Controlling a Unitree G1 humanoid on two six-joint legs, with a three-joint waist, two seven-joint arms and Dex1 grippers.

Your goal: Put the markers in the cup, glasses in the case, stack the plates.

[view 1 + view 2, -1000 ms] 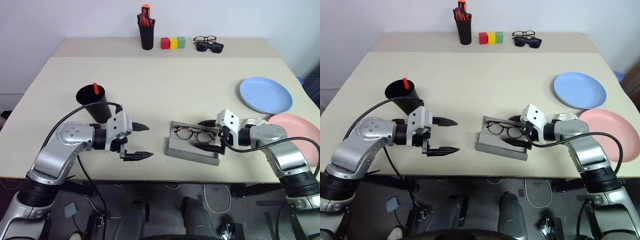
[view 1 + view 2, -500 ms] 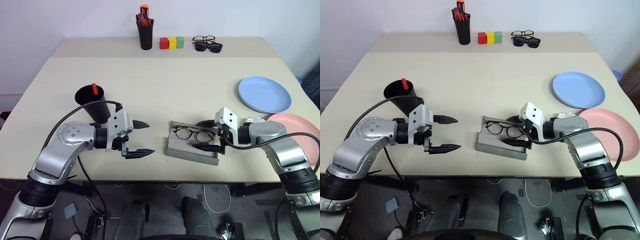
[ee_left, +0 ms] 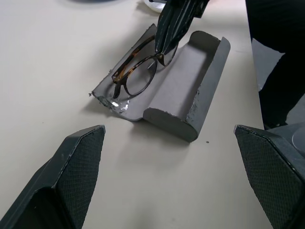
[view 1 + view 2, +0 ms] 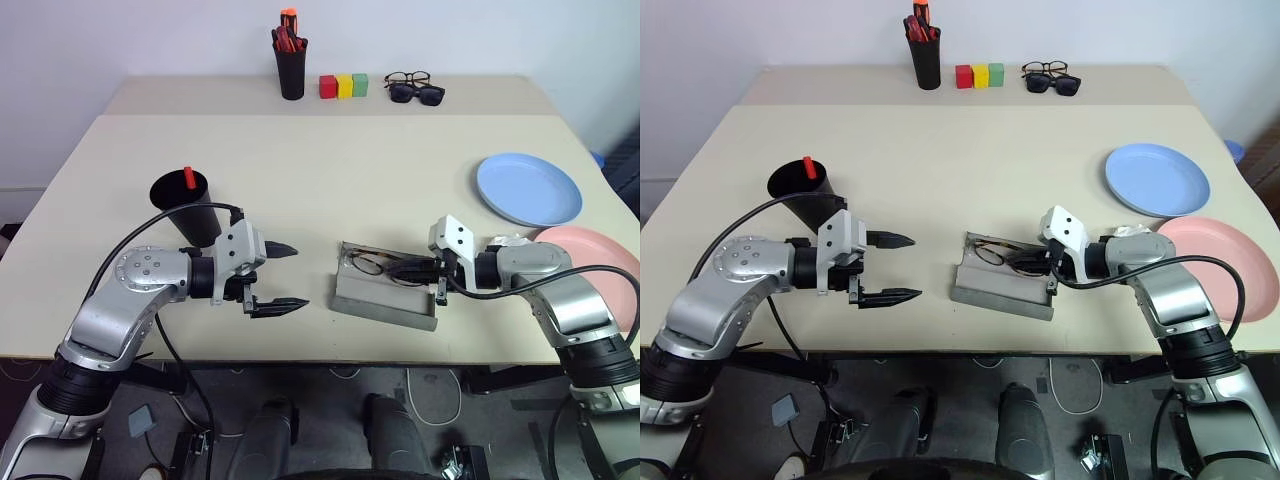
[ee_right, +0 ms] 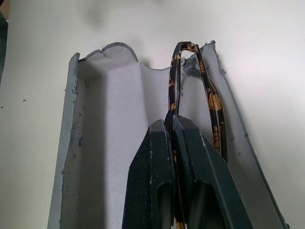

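Right claw [image 5: 174,125] pinched shut on the light, fragile glasses [image 5: 209,102] frame inside the case [image 5: 107,138]; left claw [image 4: 283,277] gapes empty off to the left.

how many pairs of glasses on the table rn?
3. The glasses lie in the open case, pinched by the right gripper. Clear spectacles and sunglasses sit at the table's far edge.

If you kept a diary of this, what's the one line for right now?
right gripper: shut on glasses | glasses: in open case | left gripper: open, empty | plates: unstacked
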